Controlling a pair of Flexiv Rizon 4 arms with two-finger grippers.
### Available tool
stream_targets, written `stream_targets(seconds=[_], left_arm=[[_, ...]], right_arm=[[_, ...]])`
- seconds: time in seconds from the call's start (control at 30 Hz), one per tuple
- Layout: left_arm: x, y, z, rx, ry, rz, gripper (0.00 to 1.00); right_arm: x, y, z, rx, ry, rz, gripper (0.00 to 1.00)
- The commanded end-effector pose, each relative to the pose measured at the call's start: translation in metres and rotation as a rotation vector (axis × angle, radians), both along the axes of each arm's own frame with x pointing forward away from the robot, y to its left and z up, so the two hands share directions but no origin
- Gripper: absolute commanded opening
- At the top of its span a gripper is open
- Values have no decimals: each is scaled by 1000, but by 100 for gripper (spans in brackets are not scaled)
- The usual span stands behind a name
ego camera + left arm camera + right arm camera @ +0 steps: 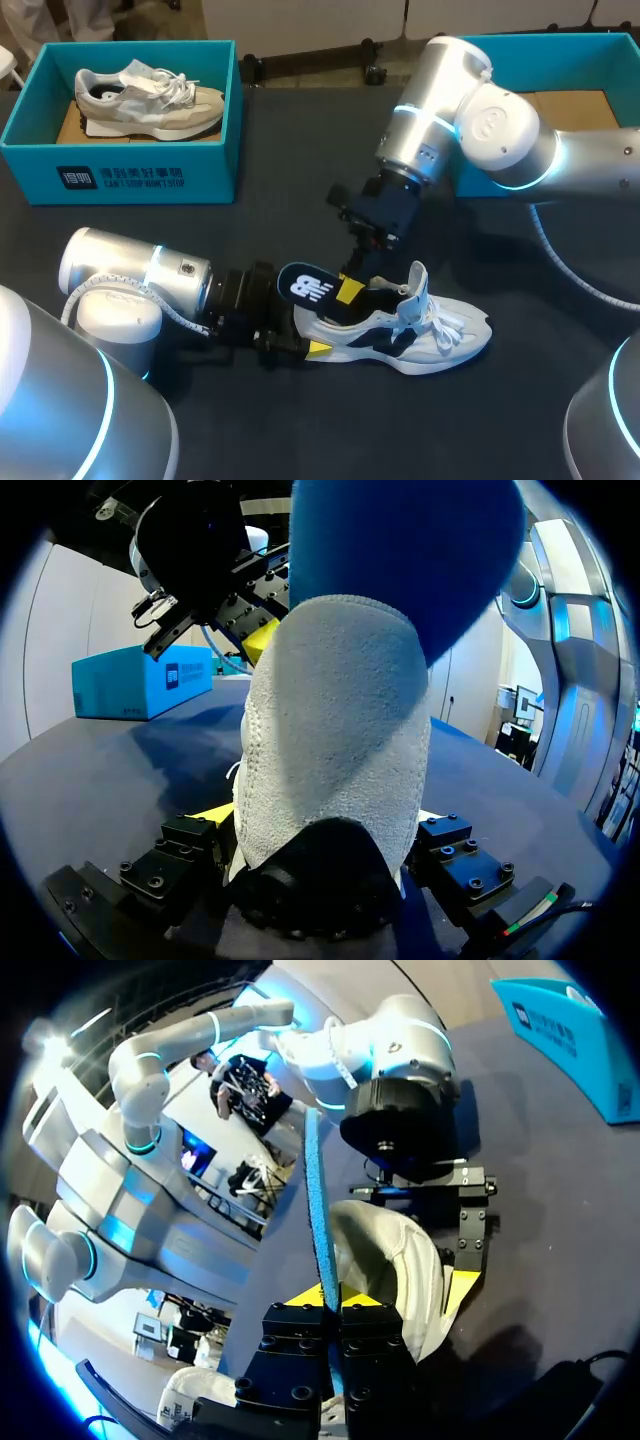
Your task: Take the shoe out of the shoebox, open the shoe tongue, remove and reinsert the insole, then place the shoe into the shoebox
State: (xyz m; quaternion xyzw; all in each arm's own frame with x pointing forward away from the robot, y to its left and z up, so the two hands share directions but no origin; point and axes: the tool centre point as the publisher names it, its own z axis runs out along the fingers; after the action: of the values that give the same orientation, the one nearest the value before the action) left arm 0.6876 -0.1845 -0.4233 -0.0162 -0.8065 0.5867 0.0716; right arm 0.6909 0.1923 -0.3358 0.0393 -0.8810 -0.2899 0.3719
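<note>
Head view: the shoe (440, 340) lies on its sole on the dark table (300, 150), outside the shoebox (120, 175), its heel in the left claw (300, 340) and its toe pointing away from that claw. It is a white and pale grey trainer with dark navy side panels, white laces hanging loose and the tongue pulled up. The left claw is closed on the shoe, one yellow-tipped finger on each side of the heel; from its own wrist camera the rough white heel cup (330, 730) fills the space between the fingers (215, 815).

The blue insole (305, 288) stands partly out of the shoe's opening, rising above the left claw. The right claw (352, 290) comes down from above and is pinched shut on the insole, which shows edge-on as a thin blue strip (318, 1200) between its closed fingers (300, 1315).

The insole carries a white logo. The teal shoebox, well away from both claws, bears white print on its front wall and holds a second, beige trainer (150, 100).
</note>
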Motion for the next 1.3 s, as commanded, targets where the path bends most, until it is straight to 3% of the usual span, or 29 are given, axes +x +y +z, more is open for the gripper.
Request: stream_targets(seconds=[0.03, 0.53, 0.7, 0.77, 0.93, 1.23, 1.3], left_arm=[[0, 0, -1, 1, 0, 0, 0], [0, 0, -1, 1, 0, 0, 0], [0, 0, -1, 1, 0, 0, 0], [0, 0, -1, 1, 0, 0, 0], [0, 0, -1, 1, 0, 0, 0], [0, 0, -1, 1, 0, 0, 0], [0, 0, -1, 1, 0, 0, 0]], right_arm=[[-1, -7, 19, 45, -19, -18, 0], [-1, -6, 25, 55, -25, -18, 0], [13, 34, 34, 80, -6, -23, 0], [18, 47, 46, 99, -7, -46, 0], [26, 51, 83, 135, -35, -135, 0], [30, 33, 148, 140, -55, -271, 0], [30, 24, 161, 196, -34, -299, 0]])
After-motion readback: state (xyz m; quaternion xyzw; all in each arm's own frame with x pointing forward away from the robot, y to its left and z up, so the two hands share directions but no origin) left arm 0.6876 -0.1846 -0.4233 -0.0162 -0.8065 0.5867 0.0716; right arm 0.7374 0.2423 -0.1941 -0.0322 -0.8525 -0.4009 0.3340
